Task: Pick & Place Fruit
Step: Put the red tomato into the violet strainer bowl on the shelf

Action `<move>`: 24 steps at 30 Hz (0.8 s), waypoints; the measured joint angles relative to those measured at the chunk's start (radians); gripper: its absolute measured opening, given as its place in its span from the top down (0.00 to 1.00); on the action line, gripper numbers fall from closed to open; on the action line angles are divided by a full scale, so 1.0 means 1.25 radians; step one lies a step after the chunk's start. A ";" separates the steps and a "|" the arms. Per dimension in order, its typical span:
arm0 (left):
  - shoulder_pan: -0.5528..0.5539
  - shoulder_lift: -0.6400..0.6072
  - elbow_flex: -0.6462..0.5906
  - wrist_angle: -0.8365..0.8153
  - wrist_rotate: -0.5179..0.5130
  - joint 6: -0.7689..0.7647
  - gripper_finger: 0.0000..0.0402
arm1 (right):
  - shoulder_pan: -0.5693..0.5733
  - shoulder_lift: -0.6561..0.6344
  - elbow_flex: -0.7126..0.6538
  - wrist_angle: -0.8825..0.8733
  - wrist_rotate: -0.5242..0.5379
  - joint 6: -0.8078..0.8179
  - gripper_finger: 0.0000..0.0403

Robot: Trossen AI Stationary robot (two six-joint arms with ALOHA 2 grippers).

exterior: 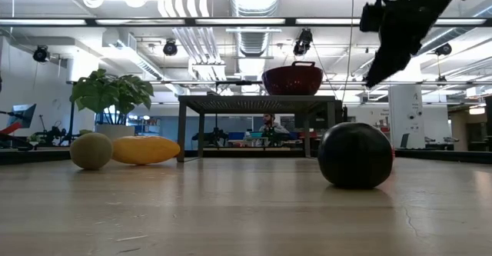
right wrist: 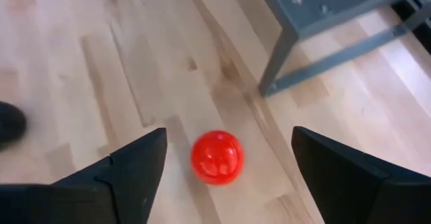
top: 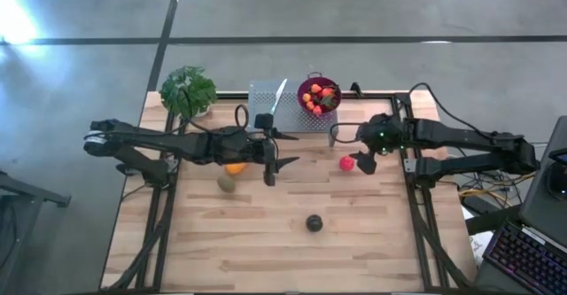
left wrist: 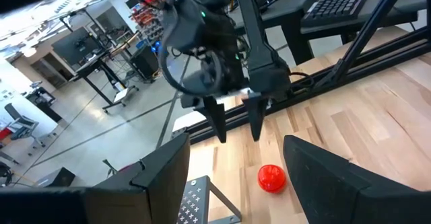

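Observation:
A red ball [right wrist: 216, 157] rests on the wooden table right of centre [top: 346, 163]. My right gripper [right wrist: 229, 134] hangs open just above it, fingers pointing down on either side without touching; the left wrist view shows its gripper [left wrist: 237, 133] clear of the ball [left wrist: 272, 178]. An elongated orange fruit [top: 235, 167] and an olive-green one [top: 227, 182] lie side by side left of centre, partly under my left arm. A dark ball [top: 314, 223] sits nearer the front edge. My left gripper [top: 288, 150] is open, raised above the table's middle and pointing right.
A purple colander [top: 319, 94] holding small red and orange pieces stands on a grey perforated stand [top: 270, 100] at the far edge; one stand leg [right wrist: 283, 56] is close beyond the red ball. A leafy plant [top: 188, 89] occupies the far left corner. Bare wood lies toward the near edge.

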 joint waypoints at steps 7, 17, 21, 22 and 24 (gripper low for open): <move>0.004 0.000 0.000 0.001 0.000 -0.001 0.39 | 0.000 0.002 -0.079 0.076 0.029 0.020 0.17; 0.004 0.000 -0.002 0.003 0.001 -0.008 0.39 | 0.000 0.003 -0.173 0.174 0.034 0.043 0.14; 0.005 0.000 -0.004 0.001 0.001 -0.014 0.39 | 0.000 0.002 -0.218 0.218 0.034 0.050 0.17; 0.005 0.000 -0.004 0.002 0.001 -0.015 0.39 | 0.000 0.003 -0.226 0.228 0.034 0.050 0.17; 0.006 0.000 -0.004 0.002 0.001 -0.015 0.39 | 0.000 0.003 -0.241 0.253 0.034 0.050 0.18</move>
